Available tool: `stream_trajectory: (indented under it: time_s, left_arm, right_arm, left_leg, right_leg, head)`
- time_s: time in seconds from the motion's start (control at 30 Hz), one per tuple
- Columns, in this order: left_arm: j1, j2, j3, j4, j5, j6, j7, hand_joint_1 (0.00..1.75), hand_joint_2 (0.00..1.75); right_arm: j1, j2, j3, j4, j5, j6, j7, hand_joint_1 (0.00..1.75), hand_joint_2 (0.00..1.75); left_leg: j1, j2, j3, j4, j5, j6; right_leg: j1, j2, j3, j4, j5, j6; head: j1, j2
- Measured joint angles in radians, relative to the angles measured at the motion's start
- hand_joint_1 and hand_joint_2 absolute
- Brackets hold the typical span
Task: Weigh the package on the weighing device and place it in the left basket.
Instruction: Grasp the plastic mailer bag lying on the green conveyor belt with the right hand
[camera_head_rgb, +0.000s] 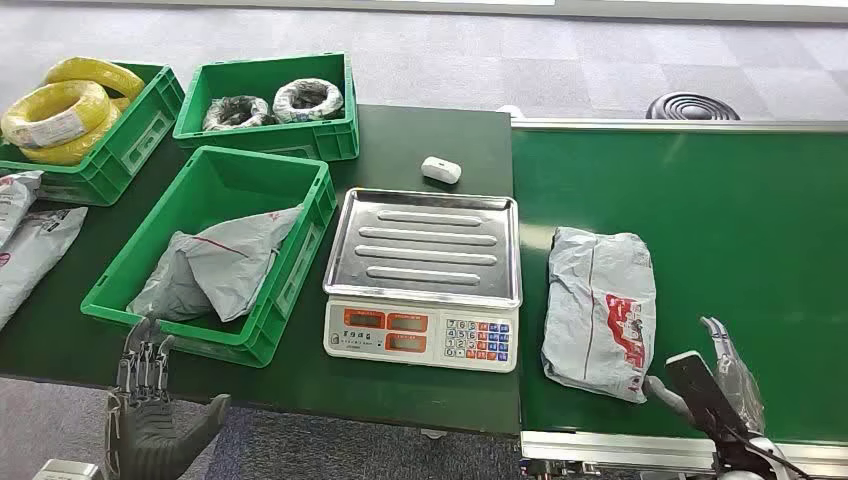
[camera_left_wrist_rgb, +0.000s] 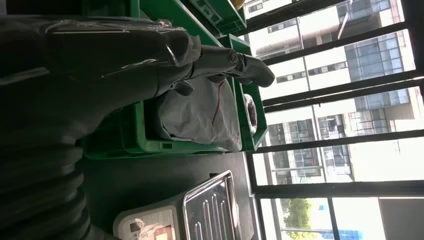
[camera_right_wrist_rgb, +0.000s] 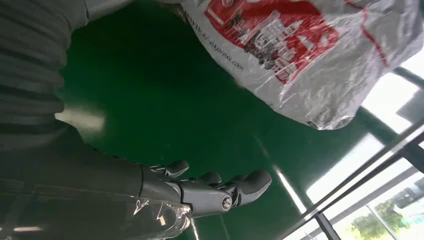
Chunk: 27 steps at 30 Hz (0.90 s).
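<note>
A grey package with red print (camera_head_rgb: 600, 310) lies on the green belt (camera_head_rgb: 720, 220) to the right of the scale (camera_head_rgb: 423, 270); the right wrist view has the package (camera_right_wrist_rgb: 305, 55) close up. The scale's steel pan carries nothing. My right hand (camera_head_rgb: 715, 385) hovers open just right of the package's near corner, fingers (camera_right_wrist_rgb: 220, 187) spread above the belt. My left hand (camera_head_rgb: 145, 395) hangs open below the table's front edge, in front of the left green basket (camera_head_rgb: 300, 275), which holds a grey package (camera_head_rgb: 215, 265). The left wrist view looks past my fingers (camera_left_wrist_rgb: 250, 67) at that basket (camera_left_wrist_rgb: 145, 137).
Behind are a green crate (camera_head_rgb: 330, 135) with dark wire coils and another (camera_head_rgb: 135, 135) with yellow coils. Grey bags (camera_head_rgb: 30, 245) lie at the far left. A small white device (camera_head_rgb: 441, 169) sits behind the scale. The belt's metal rim (camera_head_rgb: 620, 445) runs along the front.
</note>
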Motion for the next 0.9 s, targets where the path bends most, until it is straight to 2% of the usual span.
stream_trajectory:
  time_s: [0.2,0.37,0.5,0.63,0.9]
  left_arm:
    - [-0.020,0.006,-0.008,0.018,0.002,-0.013,-0.002,0.00,1.75]
    - [-0.037,0.015,-0.019,0.037,0.010,-0.014,-0.011,0.00,1.75]
    - [-0.046,0.018,-0.020,0.046,0.009,-0.015,-0.012,0.00,1.75]
    - [-0.054,0.019,-0.020,0.052,0.002,-0.022,-0.006,0.00,1.75]
    - [-0.053,0.015,-0.015,0.053,-0.022,-0.033,0.017,0.00,1.75]
  right_arm:
    - [-0.189,-0.002,0.059,0.253,0.098,0.029,-0.042,0.00,1.75]
    - [-0.315,0.014,0.110,0.432,0.155,0.015,-0.087,0.00,1.75]
    - [-0.397,0.035,0.148,0.532,0.215,0.041,-0.044,0.00,1.75]
    - [-0.471,0.057,0.192,0.618,0.277,0.110,0.066,1.73,1.75]
    - [-0.545,0.087,0.236,0.697,0.314,0.196,0.141,1.75,1.75]
  left_leg:
    - [0.000,-0.002,0.001,0.000,0.001,0.000]
    - [0.000,-0.002,0.000,0.000,0.001,0.000]
    - [0.000,-0.002,-0.001,0.000,0.001,0.000]
    - [0.000,-0.002,0.000,0.000,0.001,0.000]
    - [0.000,-0.002,0.001,0.000,0.001,0.001]
  right_leg:
    - [0.000,-0.002,0.000,0.000,0.000,0.000]
    - [0.000,-0.002,0.000,0.000,0.000,0.000]
    - [0.000,-0.002,0.000,0.000,0.000,0.000]
    - [0.000,-0.002,0.000,0.000,0.000,0.000]
    - [0.000,-0.002,0.001,0.000,0.000,0.000]
  head:
    - [0.000,0.000]
    - [0.000,0.000]
    - [0.000,0.000]
    - [0.000,0.000]
    - [0.000,0.000]
